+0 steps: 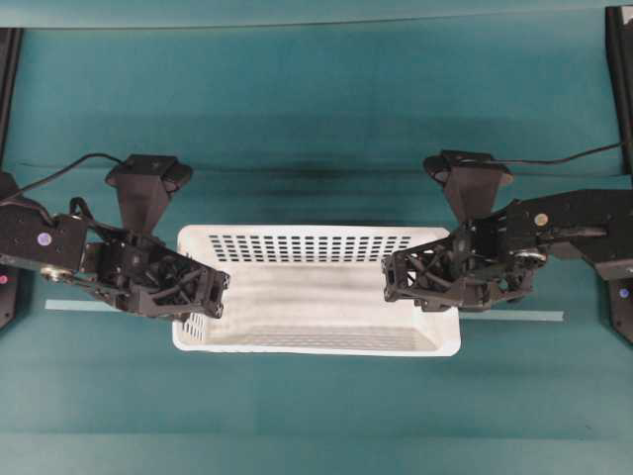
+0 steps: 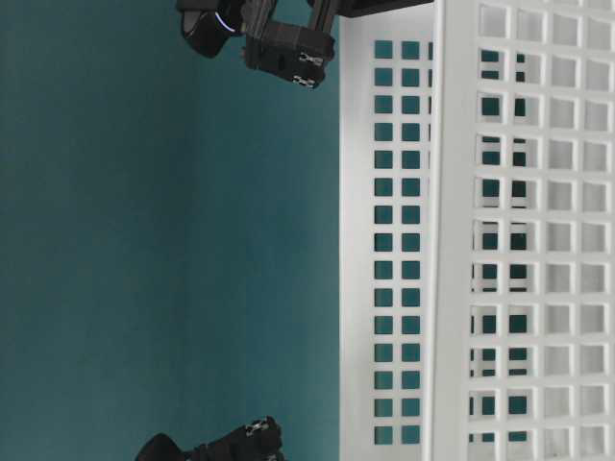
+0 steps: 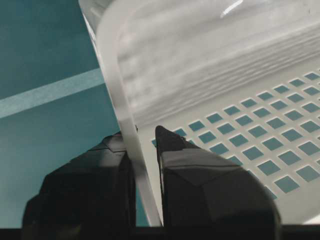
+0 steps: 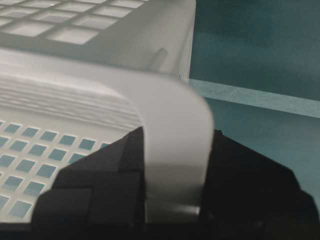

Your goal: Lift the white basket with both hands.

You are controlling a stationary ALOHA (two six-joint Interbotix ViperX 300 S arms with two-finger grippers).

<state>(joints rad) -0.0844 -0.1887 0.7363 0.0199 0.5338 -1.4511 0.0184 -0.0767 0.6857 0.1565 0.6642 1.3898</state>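
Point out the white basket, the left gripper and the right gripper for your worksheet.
white basket [image 1: 316, 327]: overhead view, bare floor.
left gripper [image 1: 203, 302]: overhead view, fingertips at the rim.
right gripper [image 1: 401, 279]: overhead view, fingertips at the rim.

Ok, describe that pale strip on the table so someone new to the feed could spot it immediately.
Start at the teal table and find the white basket in its middle, clamped at each end by the left gripper and right gripper. The pale strip runs straight out from under the basket's short ends. It is the only flat, light line on the cloth.

Looks like a robotics lab: teal-covered worktop, strip of tape on it, black frame posts at the edges.
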